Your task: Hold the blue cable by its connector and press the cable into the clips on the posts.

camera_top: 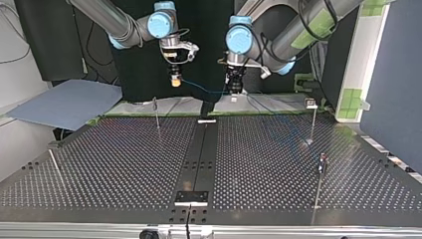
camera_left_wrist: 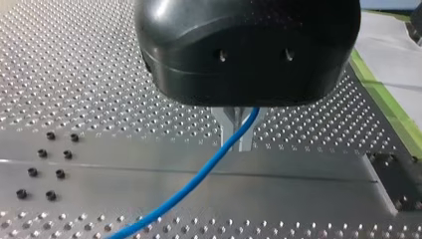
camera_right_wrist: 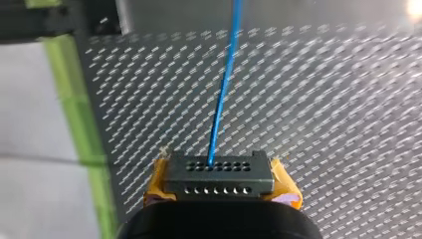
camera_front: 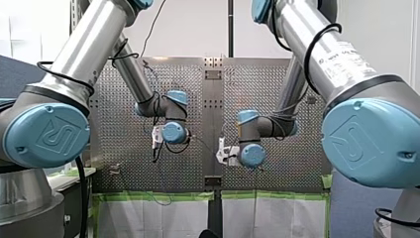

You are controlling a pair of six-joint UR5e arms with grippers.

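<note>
Two arms are seen in the front view, the left arm (camera_front: 74, 64) and the right arm (camera_front: 341, 69), both reached out over the perforated table (camera_front: 124, 163). Their wrists are near its middle seam, close to each other. The fingers are hidden behind the wrists there, and the cable is too thin to be made out with certainty.

In the top view the right gripper (camera_top: 174, 81), with yellow pads, is held above the table's far edge, just to the view's left of the middle. The black left gripper (camera_top: 234, 88) hangs near it, to the view's right. A thin blue cable (camera_top: 201, 88) is strung between them in a shallow sag, clear of the table. Slim posts are stood on the table, and the cable runs on to the near right one. One (camera_top: 157, 114) is near the far edge, and one (camera_top: 312, 122) at the far right carries a small clip (camera_top: 311, 103). One (camera_top: 319, 184) is at the near right, and a fourth (camera_top: 55, 167), tilted, is at the near left.

In the left wrist view the cable is pinched between the left gripper's metal fingers (camera_left_wrist: 225, 127). From them it runs on slantwise above the table as a smooth, round, bright blue strand.

In the right wrist view the connector (camera_right_wrist: 219, 181) is clamped between the right gripper's yellow pads (camera_right_wrist: 286, 186). It is a dark grey block with two rows of small holes. The cable leaves a hole in the row further from the gripper and runs straight ahead over the table. A strip of green tape (camera_right_wrist: 79, 114) is seen off to one side of it.
</note>
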